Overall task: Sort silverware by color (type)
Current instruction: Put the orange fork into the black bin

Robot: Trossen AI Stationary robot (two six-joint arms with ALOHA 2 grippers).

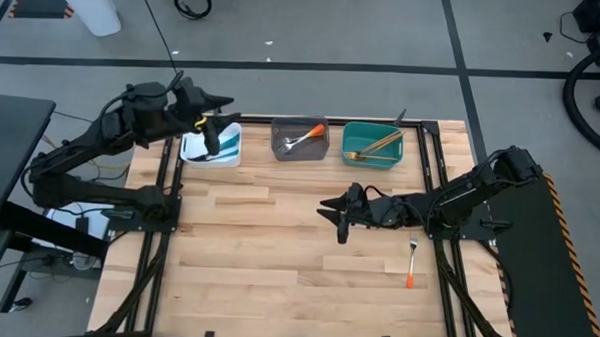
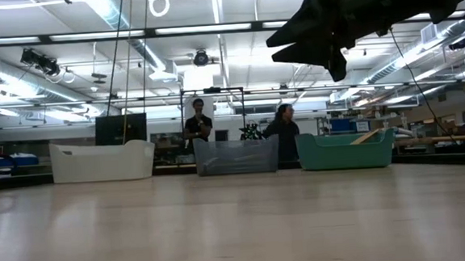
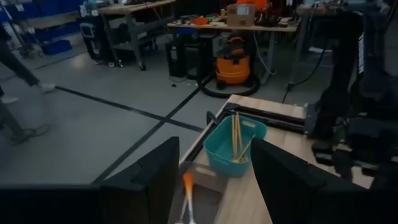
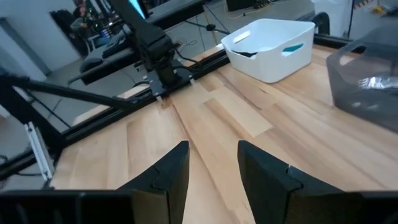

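Silverware is what you are sorting, and it lies in four places on your wooden counter (image 1: 277,248), the largest thing in the high view. Next in size are the two dark arms: your left arm reaches over the counter's far left corner, and your right arm stretches in from the right side toward the middle. Three bins stand in a row along the far edge, the white bin (image 1: 213,145) at the left, the grey bin (image 1: 299,138) in the middle and the teal bin (image 1: 372,143) at the right. Your left gripper (image 1: 214,135) hangs above the white bin with its fingers partly open and nothing between them. Your right gripper (image 1: 338,218) hovers over bare wood near the counter's middle, its fingers parted with a clear gap and holding nothing. Inside the teal bin lie several gold utensils (image 1: 373,143), leaning across it. Inside the grey bin lies an orange-handled fork (image 1: 305,138), silver head toward the left. A blue-handled piece (image 1: 202,157) shows at the near edge of the white bin, partly hidden under your left gripper. One more orange-handled fork (image 1: 412,260) lies alone on the counter near the right edge, beside your right arm, with its tines pointing toward the bins.
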